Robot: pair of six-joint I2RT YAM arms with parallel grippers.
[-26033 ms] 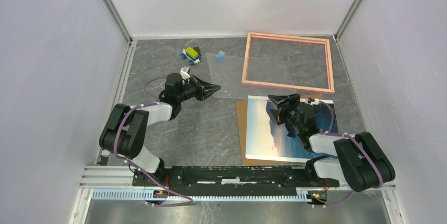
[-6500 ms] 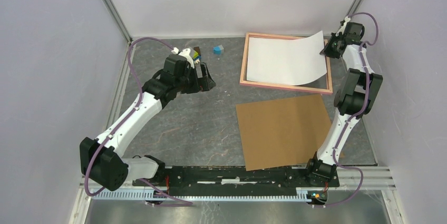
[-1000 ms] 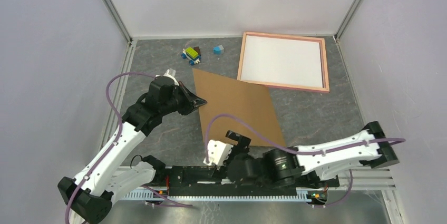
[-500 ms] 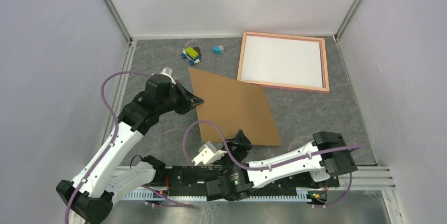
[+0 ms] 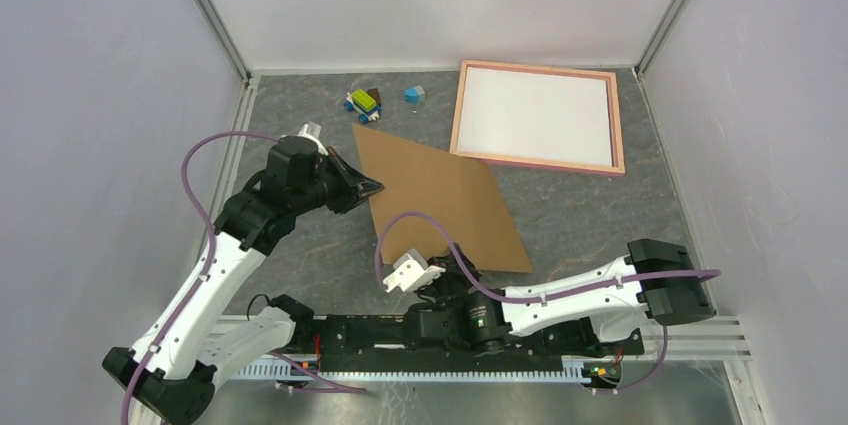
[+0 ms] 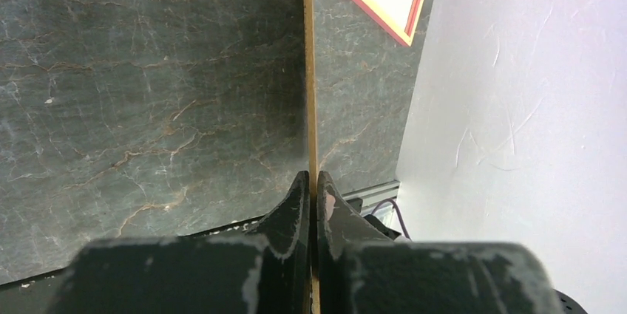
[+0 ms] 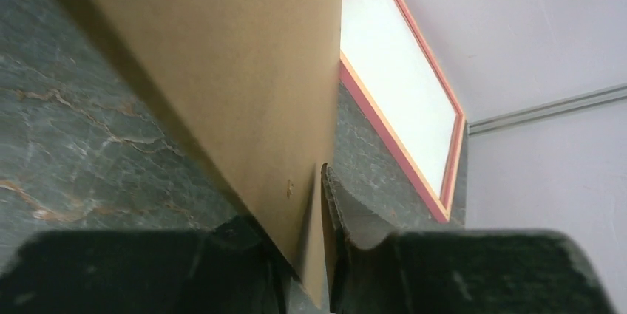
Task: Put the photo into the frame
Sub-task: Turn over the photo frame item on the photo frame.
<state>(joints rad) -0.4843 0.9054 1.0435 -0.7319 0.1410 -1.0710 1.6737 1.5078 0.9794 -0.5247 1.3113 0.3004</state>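
The pink frame (image 5: 540, 69) lies flat at the back right. The photo (image 5: 535, 115) fills it with its white back up; the printed side is hidden. A brown board (image 5: 440, 195) is held up slanted above the middle of the table. My left gripper (image 5: 372, 185) is shut on its left edge; in the left wrist view the left gripper (image 6: 313, 179) pinches the board (image 6: 310, 70) edge-on. My right gripper (image 5: 445, 267) is at the board's near edge. In the right wrist view the right gripper (image 7: 299, 196) has closed round the board (image 7: 222, 55), with the frame (image 7: 392, 144) beyond.
A small toy-block car (image 5: 363, 102) and a blue block (image 5: 414, 95) sit at the back, left of the frame. Pale walls close in the table on three sides. The arms' mounting rail (image 5: 350, 330) runs along the near edge.
My right gripper has swung to the board's near edge and closed on it from wide open. My left gripper has drawn the board's left edge slightly left.
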